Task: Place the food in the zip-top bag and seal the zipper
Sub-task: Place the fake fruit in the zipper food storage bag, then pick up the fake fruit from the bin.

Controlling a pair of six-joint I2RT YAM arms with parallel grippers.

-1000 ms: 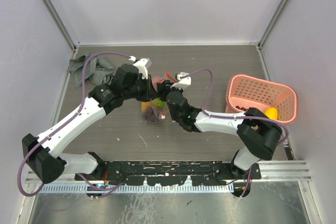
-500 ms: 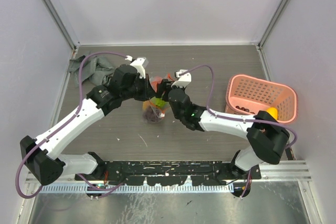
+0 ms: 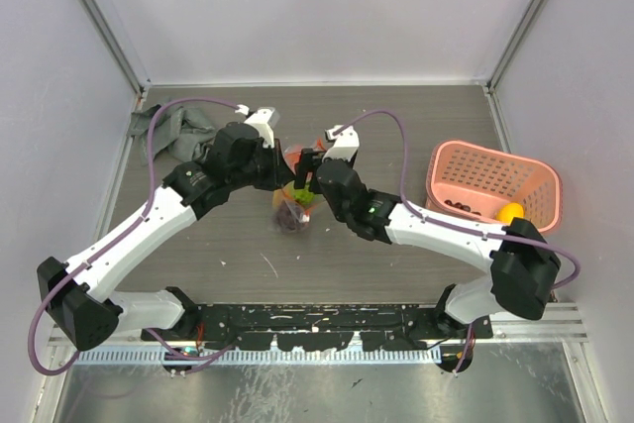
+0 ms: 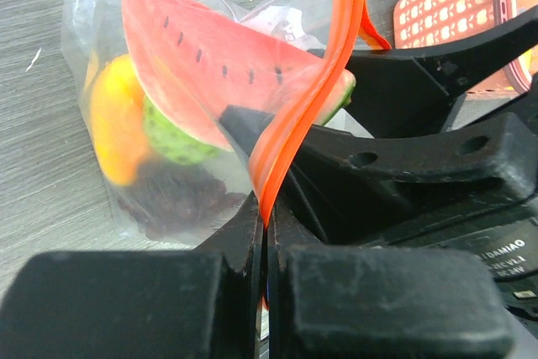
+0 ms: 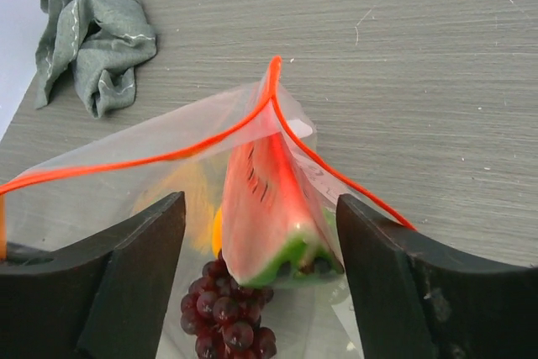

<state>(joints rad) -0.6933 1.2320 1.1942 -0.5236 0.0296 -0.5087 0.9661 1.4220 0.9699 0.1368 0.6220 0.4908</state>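
The zip-top bag [image 4: 168, 124] is pinched at its zipper [image 4: 313, 94] by the left gripper [image 4: 264, 229], mid-frame, so the parted right gripper [image 5: 261, 233] straddles it.

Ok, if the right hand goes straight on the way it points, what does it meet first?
Probably the zip-top bag right ahead of the open right hand, then the watermelon slice inside; depth is unclear.

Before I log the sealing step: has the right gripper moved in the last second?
Yes. The right gripper moved toward the far wall and slightly left, away from the basket.
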